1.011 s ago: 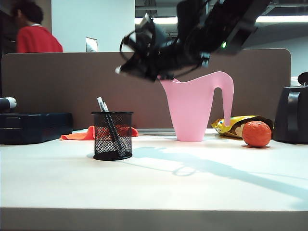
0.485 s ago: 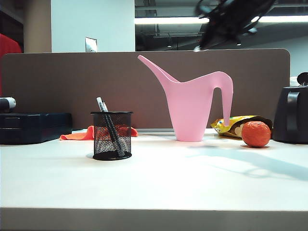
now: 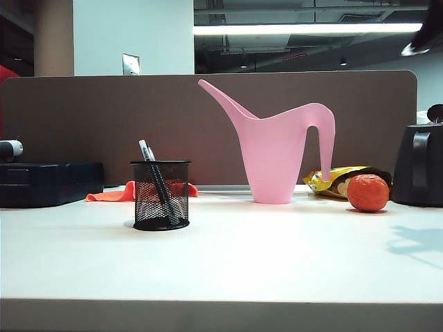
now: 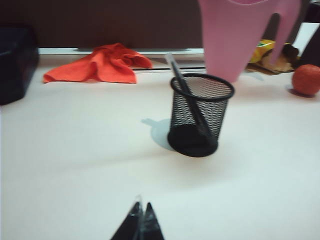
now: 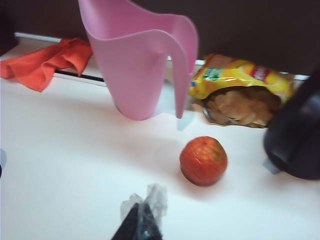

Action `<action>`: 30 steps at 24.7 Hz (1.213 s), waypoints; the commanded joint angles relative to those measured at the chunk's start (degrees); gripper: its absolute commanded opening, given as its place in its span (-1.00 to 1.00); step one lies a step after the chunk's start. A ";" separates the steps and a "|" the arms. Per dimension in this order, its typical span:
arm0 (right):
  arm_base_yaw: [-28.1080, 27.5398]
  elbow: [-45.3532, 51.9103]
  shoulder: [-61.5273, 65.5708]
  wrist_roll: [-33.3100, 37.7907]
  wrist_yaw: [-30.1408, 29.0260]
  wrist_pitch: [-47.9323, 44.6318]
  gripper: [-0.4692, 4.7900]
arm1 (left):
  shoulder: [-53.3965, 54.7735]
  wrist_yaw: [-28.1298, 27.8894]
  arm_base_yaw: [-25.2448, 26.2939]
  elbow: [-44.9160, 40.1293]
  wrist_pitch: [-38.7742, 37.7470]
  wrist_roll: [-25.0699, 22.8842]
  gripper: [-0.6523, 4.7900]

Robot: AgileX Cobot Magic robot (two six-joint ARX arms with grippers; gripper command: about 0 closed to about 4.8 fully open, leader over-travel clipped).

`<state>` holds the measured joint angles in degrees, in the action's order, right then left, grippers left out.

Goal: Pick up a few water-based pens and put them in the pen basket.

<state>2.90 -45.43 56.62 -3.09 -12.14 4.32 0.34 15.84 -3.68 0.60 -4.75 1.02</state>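
Note:
The pen basket (image 3: 160, 196), a black mesh cup, stands on the white table left of centre. Two water-based pens (image 3: 147, 153) lean inside it, pale caps poking above the rim. The left wrist view shows the pen basket (image 4: 201, 116) with the pens (image 4: 179, 76) in it, well ahead of my left gripper (image 4: 142, 210), which is shut and empty over bare table. My right gripper (image 5: 143, 216) is shut on nothing, with clear film clinging to its tips, over the table near the orange fruit (image 5: 203, 160). Only a blurred dark bit of the right arm (image 3: 423, 33) shows in the exterior view.
A tall pink watering can (image 3: 280, 155) stands behind centre. Right of it are a yellow snack bag (image 3: 331, 178), the orange fruit (image 3: 368, 192) and a black kettle (image 3: 419, 166). An orange cloth (image 3: 114, 194) and a black box (image 3: 48, 183) lie at the back left.
The right arm has swung from above the pen basket up and to the right, almost out of the exterior view. The person in red behind the partition has moved left, almost out of view.

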 commanded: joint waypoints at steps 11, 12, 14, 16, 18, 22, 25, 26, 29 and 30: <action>0.13 24.92 -30.29 5.84 6.27 -3.72 -0.85 | 0.02 -6.82 0.09 0.13 1.88 -0.11 -0.78; 0.13 26.47 -32.50 5.84 6.29 -3.72 -0.85 | 0.02 -6.82 0.09 0.13 1.88 -0.11 -0.78; 0.11 29.75 -38.18 5.92 7.30 -3.06 -0.85 | 0.02 -6.82 0.09 0.13 1.86 -0.11 -0.78; 0.13 33.11 -44.63 5.92 7.28 -2.82 -0.85 | 0.02 -6.78 0.07 0.13 1.88 -0.11 -0.78; 0.13 35.67 -49.75 5.92 7.30 -2.73 -0.85 | 0.02 -6.80 0.07 0.13 1.88 -0.13 -0.78; 0.15 38.73 -56.26 5.92 7.34 -1.40 -0.85 | 0.02 -6.80 0.07 0.11 1.86 -0.13 -0.78; 0.17 39.56 -56.70 5.90 7.41 1.53 -0.85 | 0.02 -6.82 0.07 0.11 1.86 -0.15 -0.78; 0.15 39.98 -56.72 5.90 7.56 1.53 -0.85 | 0.04 -6.82 0.09 0.11 1.86 -0.15 -0.78; 0.15 41.79 -56.76 5.86 8.24 1.40 -0.85 | 0.04 -6.84 0.11 0.11 1.88 -0.44 -0.78; 0.15 42.36 -56.76 5.88 8.24 1.22 -0.85 | 0.04 -6.84 0.11 0.11 1.88 -0.55 -0.78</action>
<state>3.07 -3.33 -0.08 2.55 -4.16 6.44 0.34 8.99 -3.68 0.58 -3.66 0.93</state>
